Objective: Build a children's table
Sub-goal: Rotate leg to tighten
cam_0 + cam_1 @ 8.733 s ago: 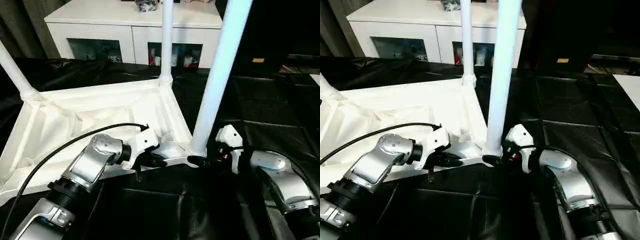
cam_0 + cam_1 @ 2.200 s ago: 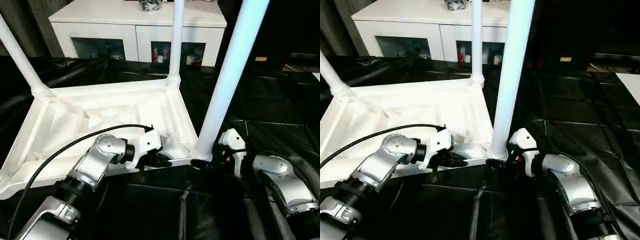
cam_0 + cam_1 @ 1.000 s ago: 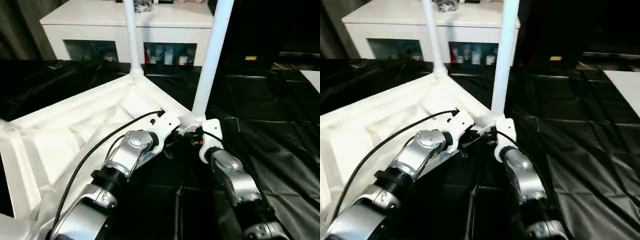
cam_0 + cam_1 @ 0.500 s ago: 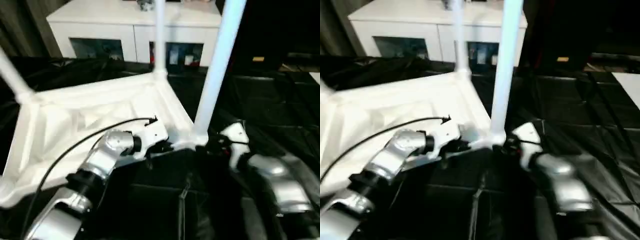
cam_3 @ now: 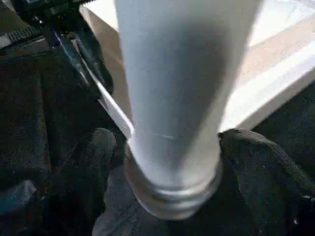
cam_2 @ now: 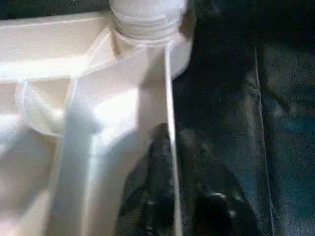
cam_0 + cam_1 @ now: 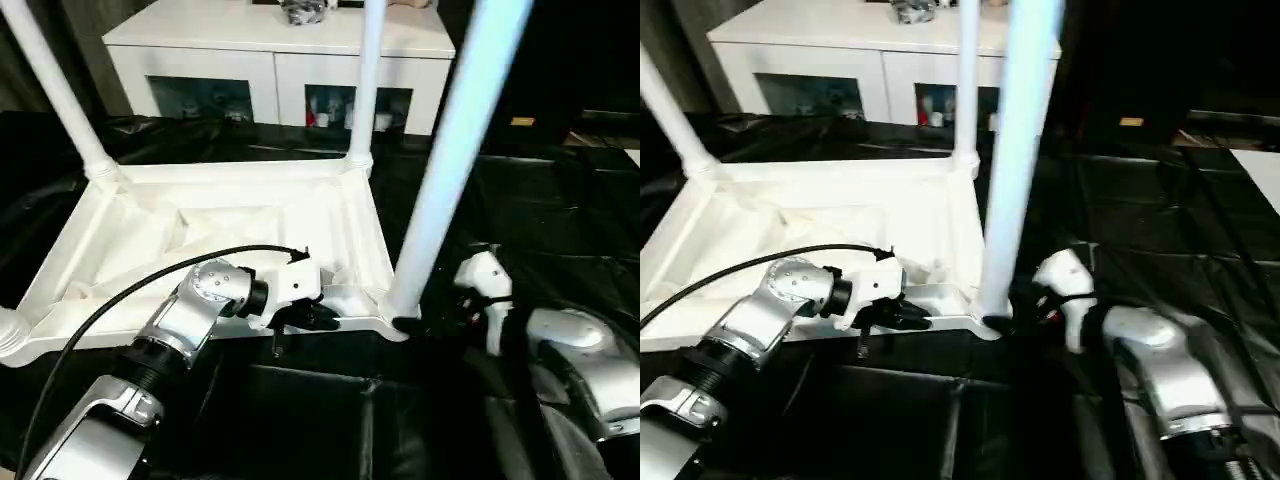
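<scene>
The upturned tabletop [image 7: 230, 235] lay ribbed side up on the black-draped surface [image 7: 560, 210], its near right corner closest to the robot, and the leg [image 7: 455, 150] planted in that corner socket rose almost straight up, leaning slightly, its long axis running from the socket up out of the frame. That leg stood directly in front of the right tool [image 5: 170, 147], whose two black fingers [image 5: 261, 157] sat either side of the tube's threaded base, spread about as wide as the tube; whether they actually pressed on it I could not tell. The right arm was plainly the nearer one to that joint. The left tool [image 6: 170, 162] had its fingers pinched over the thin front rim of the tabletop, just beside the same corner, one finger inside the edge and one outside, steadying the piece. Two more legs [image 7: 362, 80] stood in the far sockets, and a rounded socket end showed at the near left corner [image 7: 12, 335]. The plastic looked smooth, hard and slightly glossy, the legs round and tapered, the tabletop's underside broken up by shallow ribs and walls. The sheeting under it was creased and shiny, likely slippery. Behind stood a white cabinet [image 7: 270, 60] with glass doors.
</scene>
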